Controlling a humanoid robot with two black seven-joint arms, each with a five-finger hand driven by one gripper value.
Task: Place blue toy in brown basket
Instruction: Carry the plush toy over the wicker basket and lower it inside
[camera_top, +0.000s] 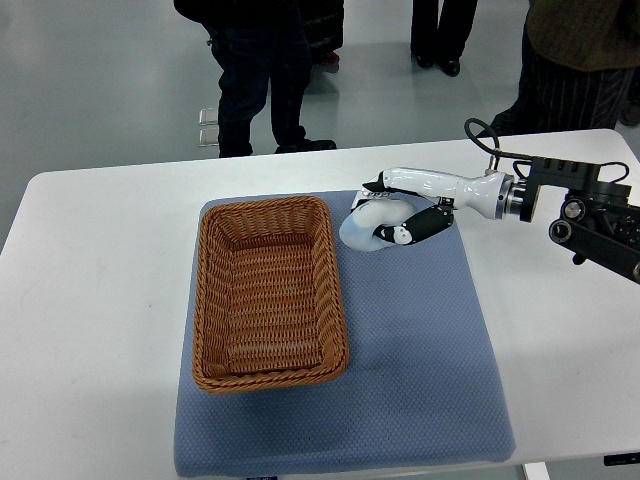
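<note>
Near the table's (90, 300) far edge, just right of the brown basket (268, 292), the right hand (395, 215) curls around the pale blue toy (362, 230), which looks light, soft, best cupped around its rounded middle.

Woven wicker basket (268, 295), matt textured cloth mat (420, 370), glossy plastic hand (405, 215), smooth white table (90, 300)
</note>
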